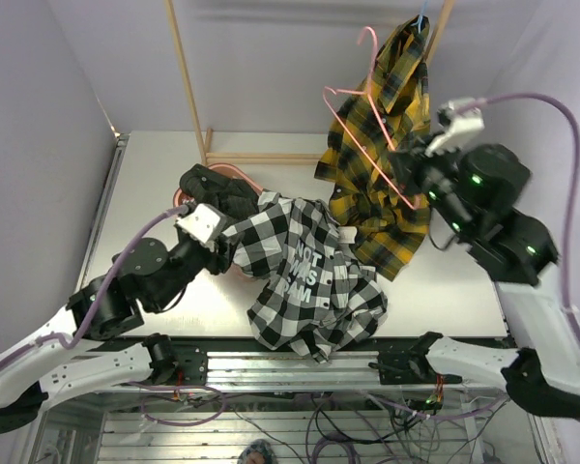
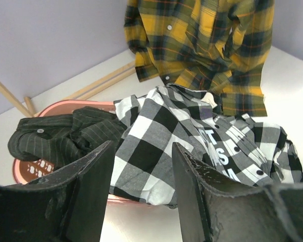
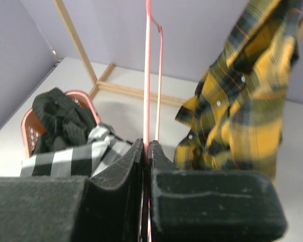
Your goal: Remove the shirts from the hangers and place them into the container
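The black-and-white check shirt (image 1: 304, 275) lies free of any hanger, half over the container (image 2: 33, 169) and half on the tabletop (image 1: 155, 174). I judge shirt 2 of 3 nearly done, since it only needs tucking in.

My left gripper (image 2: 142, 151) hovers close to the shirt, jaws well apart and gripping nothing. My right gripper (image 3: 146, 146) is clamped tight on the bare pink hanger (image 3: 148, 75), beside the yellow-and-black plaid shirt (image 1: 377, 193) (which hangs from the light blue hanger (image 1: 421, 19)).

Next, the left should pinch the check cloth and push it in beside the dark garment (image 2: 60, 136).
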Tool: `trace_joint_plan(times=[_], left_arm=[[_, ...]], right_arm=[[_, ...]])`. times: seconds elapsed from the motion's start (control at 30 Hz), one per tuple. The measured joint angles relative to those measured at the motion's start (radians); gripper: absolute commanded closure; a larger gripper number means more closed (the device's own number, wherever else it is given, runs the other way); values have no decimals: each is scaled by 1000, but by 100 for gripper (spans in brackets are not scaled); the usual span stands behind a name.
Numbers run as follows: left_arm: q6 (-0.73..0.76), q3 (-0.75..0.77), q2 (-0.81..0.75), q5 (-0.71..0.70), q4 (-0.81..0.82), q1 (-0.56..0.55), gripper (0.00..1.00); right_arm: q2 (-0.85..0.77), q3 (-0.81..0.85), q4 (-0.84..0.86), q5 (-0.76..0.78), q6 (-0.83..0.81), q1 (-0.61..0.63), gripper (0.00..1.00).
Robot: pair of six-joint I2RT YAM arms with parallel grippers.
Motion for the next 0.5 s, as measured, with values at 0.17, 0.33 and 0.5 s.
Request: trace_joint_plan(times=[0.17,0.33,0.5], left_arm=[[0,-47,-74,-60,39,0,40],[-1,-78,-82,-92,52,0,40],[-2,-93,-74,-102,55,0,41]], right_arm=[[236,88,156,-21,-46,-9,100],[480,239,261,-173,-40,-75,100],[623,363,309,-304,-16,-132,100]])
